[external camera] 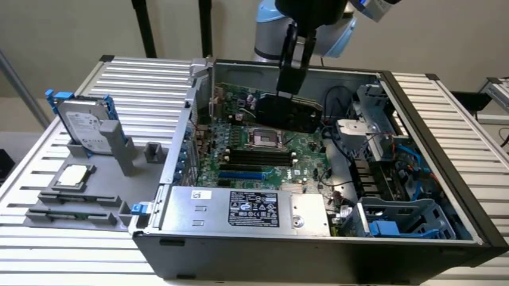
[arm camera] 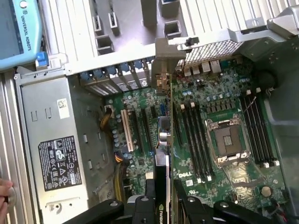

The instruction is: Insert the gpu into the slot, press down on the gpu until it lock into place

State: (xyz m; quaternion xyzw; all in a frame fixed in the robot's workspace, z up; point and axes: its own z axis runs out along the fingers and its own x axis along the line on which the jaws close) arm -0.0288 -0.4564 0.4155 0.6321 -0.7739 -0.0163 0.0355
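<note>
My gripper [external camera: 285, 89] hangs from above into the open computer case, shut on the gpu [external camera: 283, 112], a flat black card held upright over the far part of the motherboard [external camera: 306, 162]. In the wrist view the gpu [arm camera: 161, 161] appears edge-on between my two black fingers [arm camera: 145, 205], its metal bracket [arm camera: 163, 70] toward the case's rear wall. The slot [external camera: 241, 176] is a bright blue strip on the near part of the board, in front of the black memory strips [external camera: 258, 157]. The card is above the board, apart from the slot. In the wrist view the card's edge covers what lies beneath it.
The CPU socket [external camera: 266, 139] sits just below the card. A silver power supply [external camera: 238, 208] fills the case's near side, with drive cages [external camera: 397, 217] and cables on the exterior view's right. A hard drive with blue rails [external camera: 83, 125] stands outside on the exterior view's left.
</note>
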